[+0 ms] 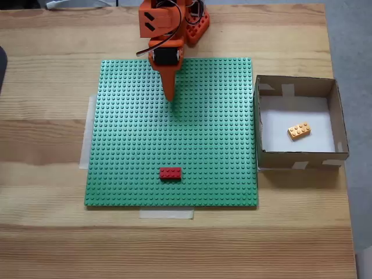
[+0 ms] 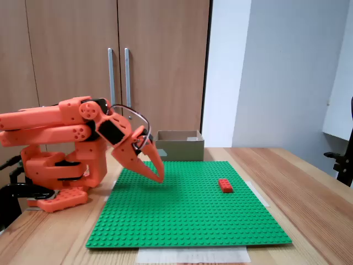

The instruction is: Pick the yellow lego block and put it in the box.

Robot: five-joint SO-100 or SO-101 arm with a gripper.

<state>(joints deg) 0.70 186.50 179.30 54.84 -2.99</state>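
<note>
Orange arm folded low, wrist angled down, its gripper (image 2: pixel 157 175) pointing at the surface, fingers pressed together, nothing held.

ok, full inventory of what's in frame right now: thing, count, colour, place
yellow lego block: 1, yellow-orange, lying on the white floor of the box
box: 1, brown cardboard with pale tape patches, on the table right of the baseplate in the top-down fixed view
red brick: 1, red, on the baseplate near its front edge
baseplate: 1, green, studded, taped flat on the table
table: 1, light wood
cabinet: 1, brown wood, two metal handles, behind the table
arm: 1, orange, folded low at the back edge
gripper: 1, orange, shut, holding nothing, tips just above the baseplate
</note>
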